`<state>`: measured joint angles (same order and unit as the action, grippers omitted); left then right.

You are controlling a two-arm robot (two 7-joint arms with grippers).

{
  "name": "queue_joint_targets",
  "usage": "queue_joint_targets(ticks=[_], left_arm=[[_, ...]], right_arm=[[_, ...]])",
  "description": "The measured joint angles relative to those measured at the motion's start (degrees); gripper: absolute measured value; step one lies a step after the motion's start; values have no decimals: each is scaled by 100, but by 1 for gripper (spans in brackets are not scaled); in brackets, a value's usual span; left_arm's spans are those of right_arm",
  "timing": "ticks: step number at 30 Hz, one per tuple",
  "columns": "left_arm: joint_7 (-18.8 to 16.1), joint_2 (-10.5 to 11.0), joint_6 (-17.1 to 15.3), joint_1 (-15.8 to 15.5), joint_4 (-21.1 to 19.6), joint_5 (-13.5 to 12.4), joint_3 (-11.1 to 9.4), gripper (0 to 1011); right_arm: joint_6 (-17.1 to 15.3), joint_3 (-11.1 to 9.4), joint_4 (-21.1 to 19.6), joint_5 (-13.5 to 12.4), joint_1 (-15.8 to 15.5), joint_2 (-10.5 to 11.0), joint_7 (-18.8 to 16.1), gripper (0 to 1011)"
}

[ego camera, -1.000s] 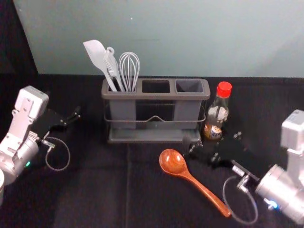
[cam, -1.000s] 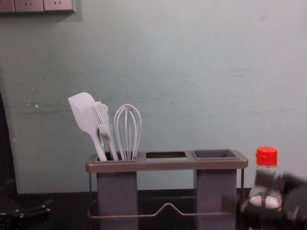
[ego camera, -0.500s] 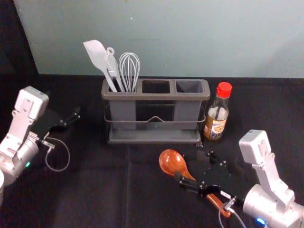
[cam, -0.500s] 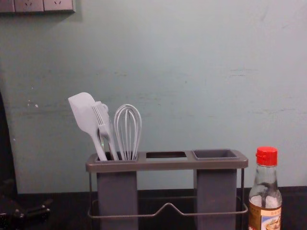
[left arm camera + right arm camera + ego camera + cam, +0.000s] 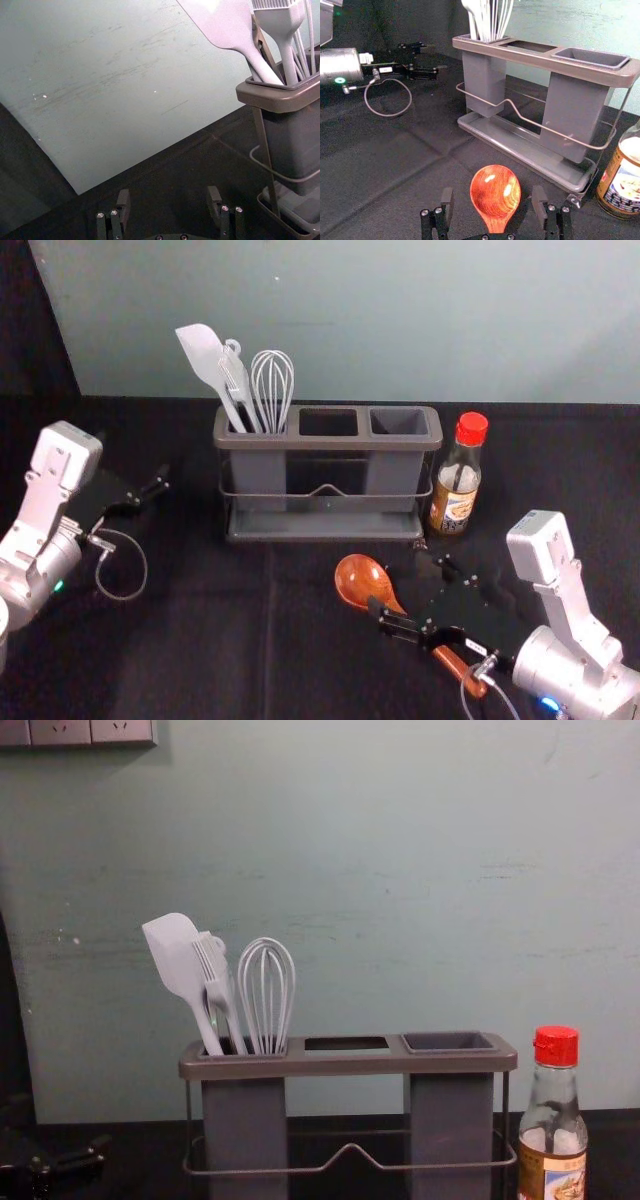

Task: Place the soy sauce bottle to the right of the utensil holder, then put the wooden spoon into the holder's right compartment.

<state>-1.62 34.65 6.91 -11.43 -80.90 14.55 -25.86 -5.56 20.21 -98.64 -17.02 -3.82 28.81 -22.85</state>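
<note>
Bottle part looks sorted to me: the soy sauce bottle [image 5: 455, 508] is upright at 3 o'clock of the utensil holder [image 5: 328, 536], just beside it. So it's spoon time. The wooden spoon [image 5: 361, 581] lies on the table [image 5: 200, 640] at about 5 o'clock from the holder, bowl toward 10, handle toward 4. Right end effector [image 5: 493, 196] is spread wide with the spoon's neck region between its fingers, nothing pinched; hard to say how low the tips sit. Left end effector [image 5: 168, 195] is parked at 9 o'clock, also spread. I'd guess the spoon is light and stiff, tough enough for a firm squeeze, but that glossy finish could let it swivel. I'd grab the handle just below the bowl, leaving the tail free to drop into the right compartment [image 5: 400, 422].
</note>
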Motion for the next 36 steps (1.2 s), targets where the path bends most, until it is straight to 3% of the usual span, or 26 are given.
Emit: queue_joint_targets(ticks=[6, 9, 18, 22, 28, 31, 36], left_arm=[[0, 0, 0, 0, 0, 0, 0, 1005], [0, 0, 0, 0, 0, 0, 0, 1005], [0, 0, 0, 0, 0, 0, 0, 1005], [0, 0, 0, 0, 0, 0, 0, 1005], [0, 0, 0, 0, 0, 0, 0, 1005], [0, 0, 0, 0, 0, 0, 0, 1005], [0, 0, 0, 0, 0, 0, 0, 1005]], right_arm=[[-7, 11, 32, -2, 14, -2, -23, 1000], [-203, 65, 42, 48, 54, 13, -18, 1000], [-1792, 330, -329, 489, 315, 246, 121, 1000], [-2344, 396, -523, 619, 471, 304, 107, 1000], [-2985, 549, -627, 829, 776, 269, 26, 1000], [-3261, 659, -552, 951, 1037, 153, -42, 1000], [-3442, 743, -273, 1006, 1355, -67, -171, 1000]])
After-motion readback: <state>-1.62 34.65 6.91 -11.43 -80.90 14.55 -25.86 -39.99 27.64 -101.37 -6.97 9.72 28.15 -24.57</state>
